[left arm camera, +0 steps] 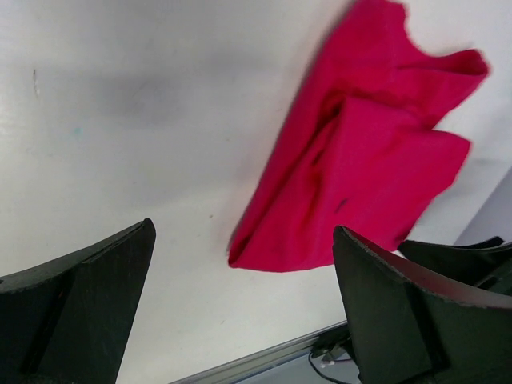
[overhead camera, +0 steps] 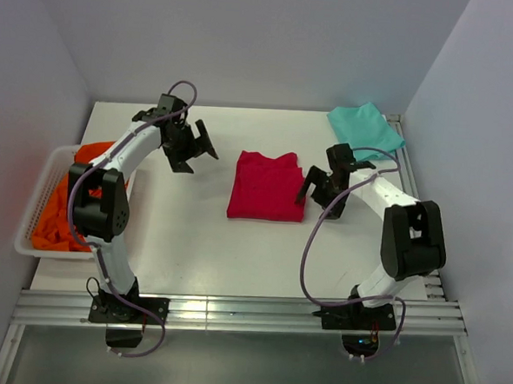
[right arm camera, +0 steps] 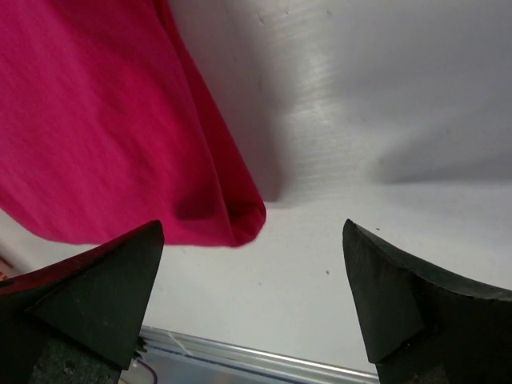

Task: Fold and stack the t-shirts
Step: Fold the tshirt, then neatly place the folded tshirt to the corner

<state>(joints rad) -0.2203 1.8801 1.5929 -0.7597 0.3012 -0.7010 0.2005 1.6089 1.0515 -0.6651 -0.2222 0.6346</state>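
Note:
A crimson-red t-shirt point(overhead camera: 267, 187) lies folded in a rough rectangle at the table's middle. It also shows in the left wrist view point(left arm camera: 364, 164) and the right wrist view point(right arm camera: 104, 120). A teal-green t-shirt point(overhead camera: 365, 127) lies folded at the back right corner. Orange garments point(overhead camera: 64, 206) fill the white basket point(overhead camera: 37, 198) at the left. My left gripper point(overhead camera: 198, 149) is open and empty, to the left of the red shirt, above the table. My right gripper point(overhead camera: 313, 185) is open and empty, just off the red shirt's right edge near its front corner.
The basket stands against the left wall. Grey walls close in the table on the left, back and right. A metal rail point(overhead camera: 232, 312) runs along the near edge by the arm bases. Bare white tabletop point(overhead camera: 192, 240) lies in front of the red shirt.

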